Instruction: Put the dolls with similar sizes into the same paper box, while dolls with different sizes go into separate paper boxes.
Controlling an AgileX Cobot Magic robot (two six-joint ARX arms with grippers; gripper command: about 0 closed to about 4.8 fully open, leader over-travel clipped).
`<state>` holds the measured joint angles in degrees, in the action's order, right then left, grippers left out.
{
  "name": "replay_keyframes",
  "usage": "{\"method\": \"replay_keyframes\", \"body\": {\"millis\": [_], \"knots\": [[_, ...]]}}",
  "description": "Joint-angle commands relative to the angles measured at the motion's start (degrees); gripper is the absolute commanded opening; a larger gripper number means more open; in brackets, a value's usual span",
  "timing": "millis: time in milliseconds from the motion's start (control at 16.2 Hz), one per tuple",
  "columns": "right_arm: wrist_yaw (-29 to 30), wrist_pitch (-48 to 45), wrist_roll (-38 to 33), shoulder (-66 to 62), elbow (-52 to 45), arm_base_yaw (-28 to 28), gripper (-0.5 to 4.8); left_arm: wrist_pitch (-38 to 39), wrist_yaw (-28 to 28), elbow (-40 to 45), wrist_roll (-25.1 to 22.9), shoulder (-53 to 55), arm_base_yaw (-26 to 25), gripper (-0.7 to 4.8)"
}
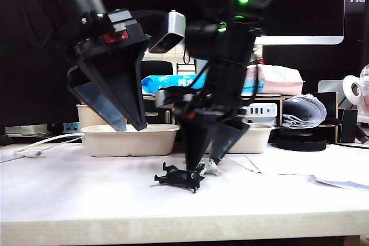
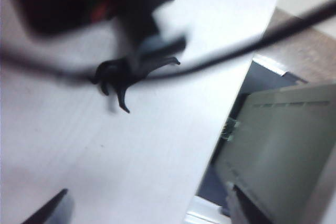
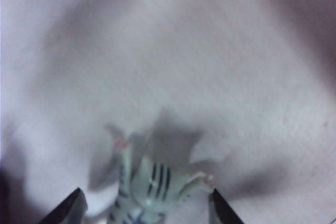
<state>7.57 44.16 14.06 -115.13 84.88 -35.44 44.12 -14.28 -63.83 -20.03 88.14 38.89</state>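
- Beige pulp-paper boxes: left paper box [image 1: 131,140] stands at the far side of the table [image 1: 81,191]; right paper box [image 1: 253,137] sits behind the right arm, largely hidden. Contents of neither can be seen.
- Left gripper [image 1: 122,124]: raised over bare table in front of the left box, jaws spread wide, nothing between them. Released.
- Right gripper [image 1: 206,164]: lowered to the tabletop near centre, jaws parted. In the right wrist view its tips flank the white-grey striped doll [image 3: 149,190] without visibly touching it. Not yet clenched.
- Black four-legged doll [image 1: 183,176]: lying on the table just near-left of the right gripper, very close to its fingertips.
- Other two dolls: not visible in any view.
- Risk, judged: the striped doll is tiny and lies low; closing off-centre could flick it away or pinch only a limb, giving a loose hold that drops in transit.
- Risk, judged: the near fingertip could nudge the black doll while closing or lifting.
- Risk, judged: the two arms stand close together; a swing towards the boxes could bring them into contact.
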Motion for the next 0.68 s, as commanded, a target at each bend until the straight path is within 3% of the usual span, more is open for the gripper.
{"method": "replay_keyframes", "body": {"millis": [62, 124, 185, 309, 371, 433, 556, 680], "knots": [[-0.8, -0.9, -1.1, -2.6, -0.6, -1.3, 0.94, -3.5, 1.4, -0.3, -5.3, -0.3, 0.3, 3.91], [-2.4, -1.1, -1.6, -2.6, -0.6, -1.6, 0.04, -4.5, 1.4, -0.3, -8.0, -0.3, 0.3, 3.91], [-3.4, -1.0, -1.9, -2.5, -0.6, -1.5, -0.08, -5.5, 1.2, -0.3, -10.1, -0.2, 0.3, 3.91], [-4.7, -0.1, -1.9, -2.2, -0.5, -0.7, -0.08, -7.0, -1.7, -0.3, -16.0, -0.2, 0.3, 3.91], [-4.5, 0.7, -2.2, 0.0, -0.5, 0.1, -0.08, -7.8, -6.3, -0.3, -23.0, 0.3, 0.4, 3.91], [-4.7, 0.1, -2.4, 2.0, -0.5, 0.5, -0.08, -8.2, -7.8, -0.3, -25.9, 1.0, 0.7, 3.91], [-4.6, -1.6, -2.5, 7.6, -0.4, 2.8, -0.08, -8.7, -7.5, -0.3, -29.6, 4.9, 1.1, 3.9], [-4.4, -3.0, -2.4, 11.0, -0.2, 5.2, -0.08, -11.0, -7.4, -0.3, -29.7, 8.6, 1.3, 3.9]]}}
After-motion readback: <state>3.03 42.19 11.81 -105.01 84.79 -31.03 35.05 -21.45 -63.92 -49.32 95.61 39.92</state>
